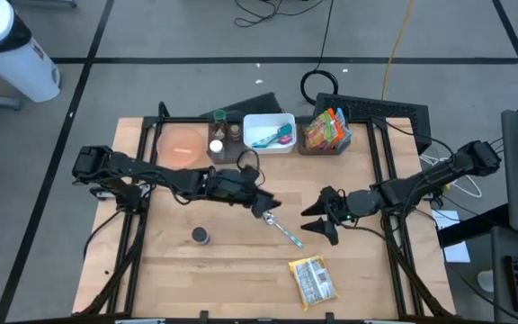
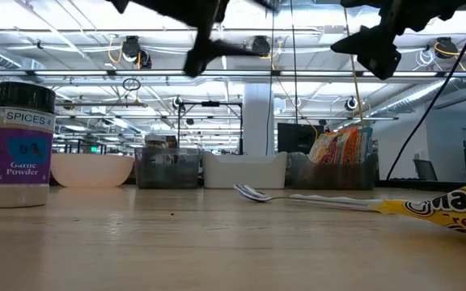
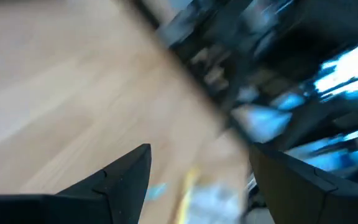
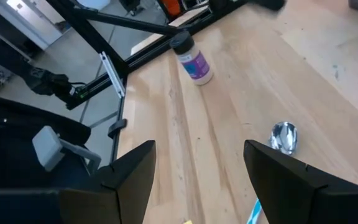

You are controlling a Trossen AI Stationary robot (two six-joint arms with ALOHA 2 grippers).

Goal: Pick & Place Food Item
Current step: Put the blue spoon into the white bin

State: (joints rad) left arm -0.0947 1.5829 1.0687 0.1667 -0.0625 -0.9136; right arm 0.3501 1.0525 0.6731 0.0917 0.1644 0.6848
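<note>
The food item, a yellow printed packet (image 1: 313, 279), lies flat near the table's front edge, right of centre; the low view shows it at the right (image 2: 451, 212). My left gripper (image 1: 266, 203) hangs open above the table's middle, over the bowl end of a metal spoon (image 1: 282, 228). My right gripper (image 1: 317, 221) hangs open just right of the spoon, its fingers pointing toward the table's left. Nothing is between either pair of fingers (image 3: 129, 177) (image 4: 132, 171). Both grippers hang well above the tabletop (image 2: 205, 48) (image 2: 376, 47).
A garlic powder jar (image 1: 201, 236) (image 4: 192, 59) stands left of centre. Along the far edge stand a pink bowl (image 1: 180, 146), a small bin of jars (image 1: 224, 135), a white bin (image 1: 270, 132) and a bin of snack packets (image 1: 325, 133).
</note>
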